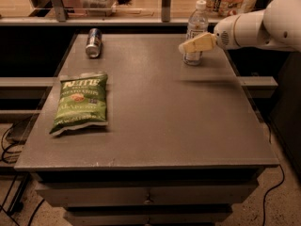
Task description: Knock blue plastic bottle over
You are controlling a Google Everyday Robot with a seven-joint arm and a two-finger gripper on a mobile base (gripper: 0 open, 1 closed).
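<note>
**Stage: Gripper Positioned at Bottle for Tip-Over**

The blue plastic bottle (197,25) stands upright near the far right corner of the table (188,121), white cap on top. The gripper (186,46) reaches in from the right and sits level with the bottle's lower half, crossing in front of it and either touching it or just beside it. Whether the gripper is wide or narrow cannot be told from here.

Judgement: the sideways approach suits a push, not a lift. A contact point higher on the bottle would probably tip it more readily.

The drink can (94,42) rests near the far left corner and the green chip bag (81,102) lies flat on the left side. Both are well apart from the gripper's line of travel.
</note>
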